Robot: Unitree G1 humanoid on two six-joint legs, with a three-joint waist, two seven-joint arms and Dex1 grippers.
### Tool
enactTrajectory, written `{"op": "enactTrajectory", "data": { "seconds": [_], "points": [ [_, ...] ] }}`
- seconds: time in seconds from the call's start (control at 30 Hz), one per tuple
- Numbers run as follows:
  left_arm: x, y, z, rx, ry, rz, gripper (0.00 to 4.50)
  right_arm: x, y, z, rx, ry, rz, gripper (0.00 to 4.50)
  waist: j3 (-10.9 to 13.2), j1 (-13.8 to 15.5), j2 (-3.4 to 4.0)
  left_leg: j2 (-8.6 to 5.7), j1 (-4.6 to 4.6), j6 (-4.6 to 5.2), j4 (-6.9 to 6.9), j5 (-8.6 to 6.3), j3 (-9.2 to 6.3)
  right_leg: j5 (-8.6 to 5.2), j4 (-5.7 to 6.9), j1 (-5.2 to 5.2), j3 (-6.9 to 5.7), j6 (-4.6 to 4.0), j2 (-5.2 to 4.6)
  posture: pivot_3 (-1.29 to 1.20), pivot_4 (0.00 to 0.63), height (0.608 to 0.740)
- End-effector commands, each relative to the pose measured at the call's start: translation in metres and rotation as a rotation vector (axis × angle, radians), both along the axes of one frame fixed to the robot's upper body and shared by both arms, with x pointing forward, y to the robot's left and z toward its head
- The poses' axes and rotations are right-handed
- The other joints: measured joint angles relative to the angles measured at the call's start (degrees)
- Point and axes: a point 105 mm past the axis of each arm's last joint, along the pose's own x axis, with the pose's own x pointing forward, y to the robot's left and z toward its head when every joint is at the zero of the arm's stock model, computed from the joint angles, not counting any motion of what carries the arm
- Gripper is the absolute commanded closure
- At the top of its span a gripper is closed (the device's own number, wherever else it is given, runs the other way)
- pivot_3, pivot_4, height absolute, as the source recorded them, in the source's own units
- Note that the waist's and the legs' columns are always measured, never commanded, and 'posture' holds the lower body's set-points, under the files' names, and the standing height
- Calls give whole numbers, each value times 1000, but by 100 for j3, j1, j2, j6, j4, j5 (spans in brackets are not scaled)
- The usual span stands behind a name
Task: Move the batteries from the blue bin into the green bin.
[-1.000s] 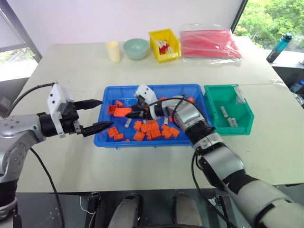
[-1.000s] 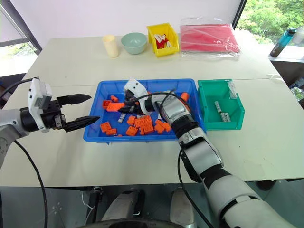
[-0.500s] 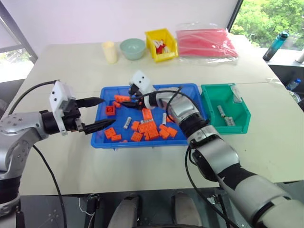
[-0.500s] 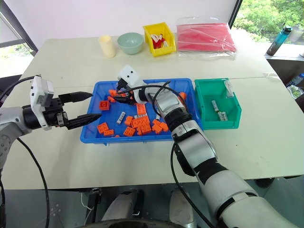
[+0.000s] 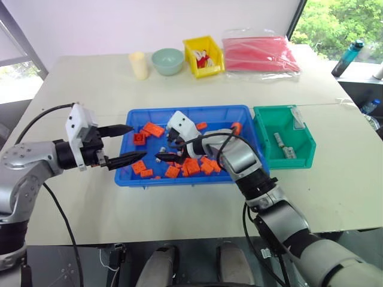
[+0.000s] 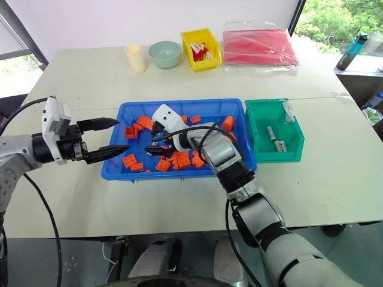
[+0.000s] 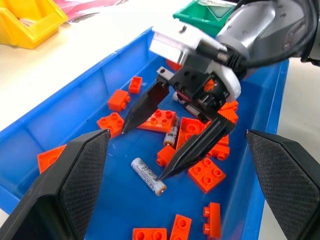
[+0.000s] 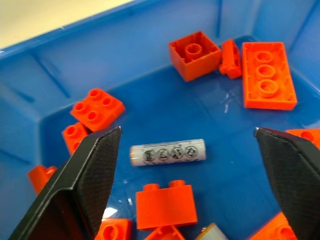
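Left eye view: right gripper point(image 5: 165, 150) is hanging empty in the blue bin point(image 5: 248, 148), fingers spread to straddle a battery; left gripper point(image 5: 126, 145), also parted, is idling at the bin's left edge; three batteries point(image 5: 282, 144) are lying in the green bin point(image 5: 304, 158). Right wrist view: target battery point(image 8: 167, 152) is lying flat among orange bricks point(image 8: 165, 205), its label print being unreadable.

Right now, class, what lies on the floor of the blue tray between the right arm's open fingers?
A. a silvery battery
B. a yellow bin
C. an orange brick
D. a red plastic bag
A: in the right wrist view the battery lies flat on the blue tray, in the gap between the open fingers of the right gripper, with orange bricks scattered around it.
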Motion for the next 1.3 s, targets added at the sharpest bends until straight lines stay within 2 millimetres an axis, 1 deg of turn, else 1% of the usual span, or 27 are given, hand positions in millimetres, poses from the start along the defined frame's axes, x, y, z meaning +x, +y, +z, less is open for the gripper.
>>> {"op": "enactTrajectory", "data": {
  "seconds": [0.03, 0.2, 0.43, 0.53, 0.63, 0.7, 0.77, 0.83, 0.93, 1.0, 1.03, 1.1, 1.2, 1.23, 1.27, 1.3],
  "points": [
    [-2, 1, 10, 9, -35, -12, 0, -2, 8, -2, -15, -29, 28, 21, 0, -1, 0, 0, 0, 0, 0, 0, 0, 0, 0, 0, 0, 0, 0, 0, 150, 737],
    [-3, 5, 11, 19, -37, -8, 0, -7, 12, -8, -39, -21, 76, 21, 0, -1, 0, 0, 0, 0, 0, 0, 1, 0, 0, 0, 0, 0, 0, 0, 150, 737],
    [-4, 10, 11, 20, -35, 6, 0, -3, 13, -20, -74, -31, 71, 21, 0, -3, -1, 0, 0, 0, 1, 0, 0, 0, 0, 0, 0, 0, 0, 0, 150, 737],
    [-2, 14, 9, 12, -33, 18, 0, -2, 13, -24, -83, -38, 73, 860, -1, -4, -1, 0, 0, 0, 1, 0, 0, 0, 0, -1, 0, 0, 0, 0, 150, 737],
    [0, 17, 7, -3, -33, 29, 0, -2, 11, -21, -76, -45, 70, 2279, -1, -3, -1, 0, 0, -1, 1, 0, 0, 0, 0, -1, 0, 0, 0, 0, 150, 737],
    [1, 18, 3, 3, -40, 23, 0, -2, 5, -13, -58, -55, 60, 2281, -1, 1, -1, 0, 0, 0, 2, 0, -1, 0, 0, -1, 0, 0, 1, 0, 150, 737],
    [-3, 17, -5, 27, -25, -18, 0, -4, -5, 3, -2, -56, 52, 2281, -1, 9, -1, -1, 0, -1, 3, 0, -1, 0, 0, -3, 0, 0, 0, 0, 150, 737],
    [-5, 14, -8, 47, -35, -53, 0, -10, -22, 25, 85, -51, 45, 2281, 0, 38, -1, -2, -1, 0, 3, 0, -3, 0, -1, -3, 0, 0, 0, 0, 150, 737],
    [-3, 7, -5, 41, -53, -96, 0, -22, -58, 59, 211, -31, 1, 2281, 0, 162, -1, -3, -5, 0, 7, 0, 0, 0, -4, 3, 0, 0, -2, 0, 150, 737],
    [-2, 3, -5, 30, -64, -129, 0, -28, -87, 79, 279, -20, -52, 2281, -1, 199, -1, -3, -6, 0, 12, 0, -1, 0, -5, 6, 0, 0, -2, 0, 150, 737],
    [0, 1, -5, 22, -75, -139, 0, -29, -106, 87, 303, -20, -104, 2281, -1, 218, -2, -3, -6, 0, 13, 0, 1, 0, -7, 7, 0, 0, -2, 0, 150, 737],
    [3, -3, -5, 1, -81, -157, 0, -27, -141, 96, 329, -20, -232, 2281, -1, 251, -3, -2, -6, 0, 14, 0, 3, 0, -9, 12, 0, 0, -2, 0, 150, 737],
    [11, -12, -5, -35, -94, -175, 0, -20, -218, 99, 317, -53, -537, 2281, -1, 347, -3, -4, -6, 0, 16, 0, 9, 0, -10, 15, 0, 0, -3, 0, 150, 737],
    [12, -13, -5, -41, -96, -180, 0, -21, -234, 99, 307, -62, -598, 2281, -1, 364, -4, -7, -7, 0, 18, 0, 8, 0, -10, 18, 0, 0, -6, 0, 150, 737],
    [14, -15, -5, -47, -92, -188, 0, -25, -253, 95, 274, -71, -662, 2281, -1, 374, -4, -9, -7, 1, 20, 0, 8, 0, -11, 17, 0, 0, -7, 0, 150, 737],
    [15, -17, -4, -53, -90, -195, 0, -28, -266, 91, 249, -74, -707, 2281, -1, 375, -4, -9, -8, 1, 19, -1, 14, 0, -11, 20, 0, 0, -9, 0, 150, 737]
  ]
}}
